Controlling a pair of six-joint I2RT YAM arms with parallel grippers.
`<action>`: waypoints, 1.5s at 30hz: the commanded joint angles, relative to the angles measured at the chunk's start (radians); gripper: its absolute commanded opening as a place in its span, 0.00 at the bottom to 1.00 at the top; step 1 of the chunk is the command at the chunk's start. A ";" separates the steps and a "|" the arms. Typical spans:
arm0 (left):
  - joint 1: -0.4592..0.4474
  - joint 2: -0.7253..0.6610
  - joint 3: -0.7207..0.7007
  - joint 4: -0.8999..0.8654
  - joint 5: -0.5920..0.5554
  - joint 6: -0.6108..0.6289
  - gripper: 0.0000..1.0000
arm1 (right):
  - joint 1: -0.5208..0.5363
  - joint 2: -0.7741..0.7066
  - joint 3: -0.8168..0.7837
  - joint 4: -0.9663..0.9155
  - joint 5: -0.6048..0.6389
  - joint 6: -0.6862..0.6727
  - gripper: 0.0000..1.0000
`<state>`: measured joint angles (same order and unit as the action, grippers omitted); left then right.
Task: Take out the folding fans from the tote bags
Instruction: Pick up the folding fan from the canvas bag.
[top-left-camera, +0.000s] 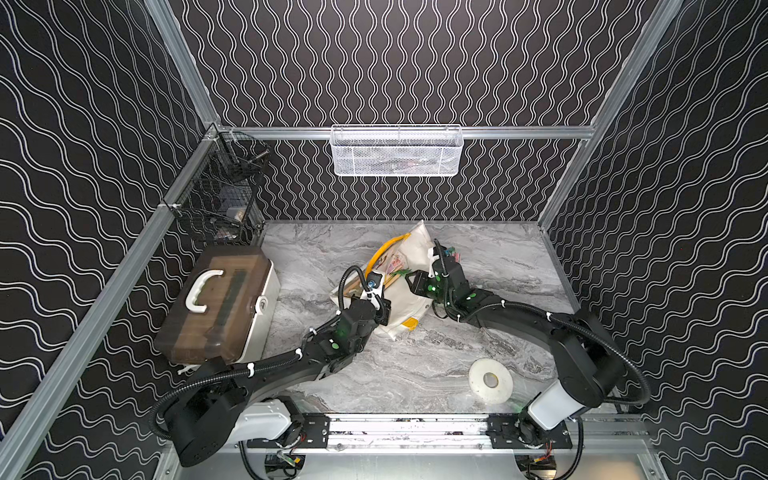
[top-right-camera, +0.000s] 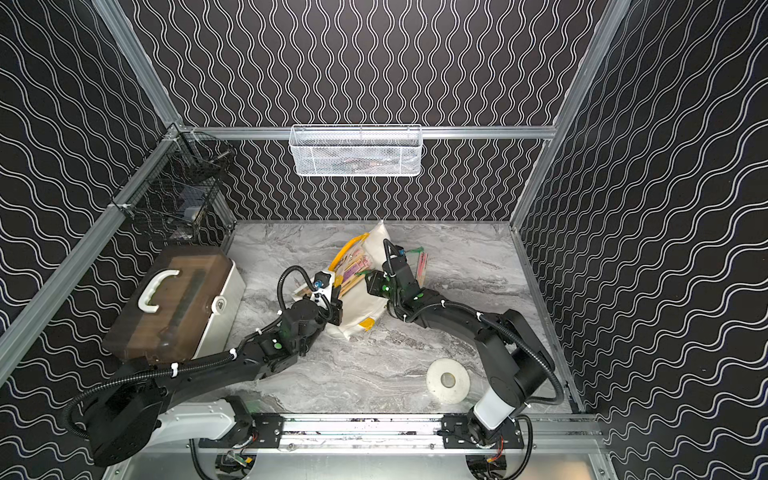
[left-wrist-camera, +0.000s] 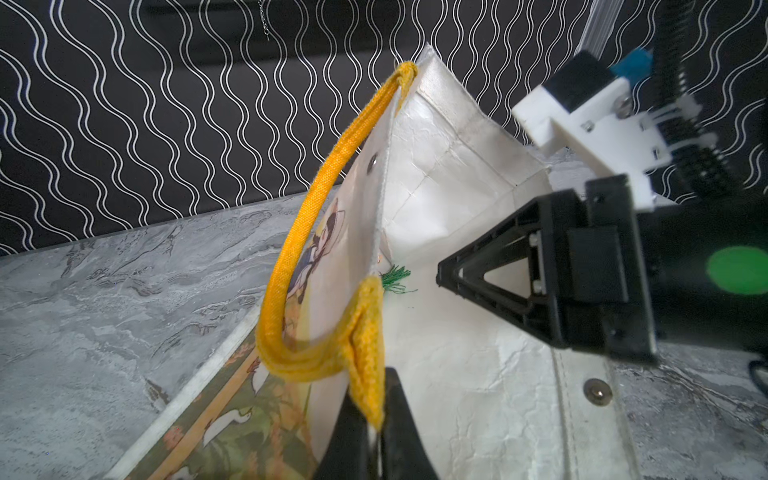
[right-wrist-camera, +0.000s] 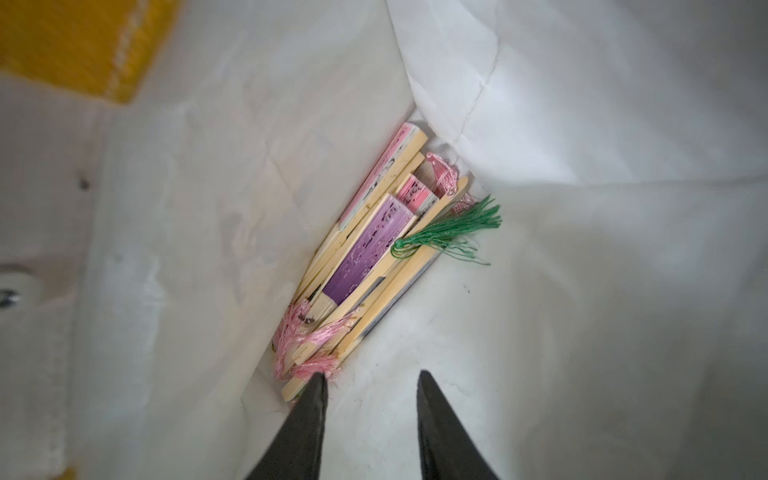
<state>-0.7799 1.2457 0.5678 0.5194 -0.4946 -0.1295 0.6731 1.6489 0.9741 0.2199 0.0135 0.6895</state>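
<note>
The folding fans (right-wrist-camera: 374, 249) are judged light and stiff: slim bamboo ribs around thin coloured folds, with smooth outer guards that may slip if pinched loosely. The folds could be creased and the ribs cracked by a hard squeeze. Hold is therefore best taken across the two bamboo guards near a stick's end, one fan at a time. The green tassel (right-wrist-camera: 449, 228) and the pink tassels (right-wrist-camera: 299, 336) are loose threads that are likely to snag and are better left ungrasped.

The tote bag (top-left-camera: 403, 299) is soft and would sag shut if not propped. It lies at the middle of the desk (top-left-camera: 457, 361), somewhat toward the far side. The left pincer (left-wrist-camera: 374, 436) is closed on the yellow handle (left-wrist-camera: 328, 191) where it meets its patch, and the bag's upper wall is lifted by it so that the mouth gapes.

The fans are packed side by side in a crease of the white lining inside the bag. The right pincer (right-wrist-camera: 370, 374) is reached in from the right with its jaws partly apart and nothing between them. The bundle's closest ends lie ahead of it. One fingertip (right-wrist-camera: 311, 399) is in line with, but still well short of, a pink tassel, while the other is over bare lining, so the bundle is offset to that one side of the gap.
</note>
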 joint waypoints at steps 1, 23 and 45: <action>-0.011 0.002 -0.004 0.066 -0.018 0.023 0.00 | 0.020 0.035 -0.004 0.053 -0.007 0.020 0.37; -0.056 0.024 -0.050 0.137 -0.030 0.042 0.00 | 0.033 0.324 0.120 0.185 -0.074 0.187 0.38; -0.058 0.014 -0.054 0.134 -0.016 0.018 0.00 | 0.000 0.498 0.235 0.214 -0.078 0.324 0.35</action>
<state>-0.8364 1.2613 0.5167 0.6132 -0.5198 -0.0917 0.6819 2.1345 1.2079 0.4183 -0.0662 0.9863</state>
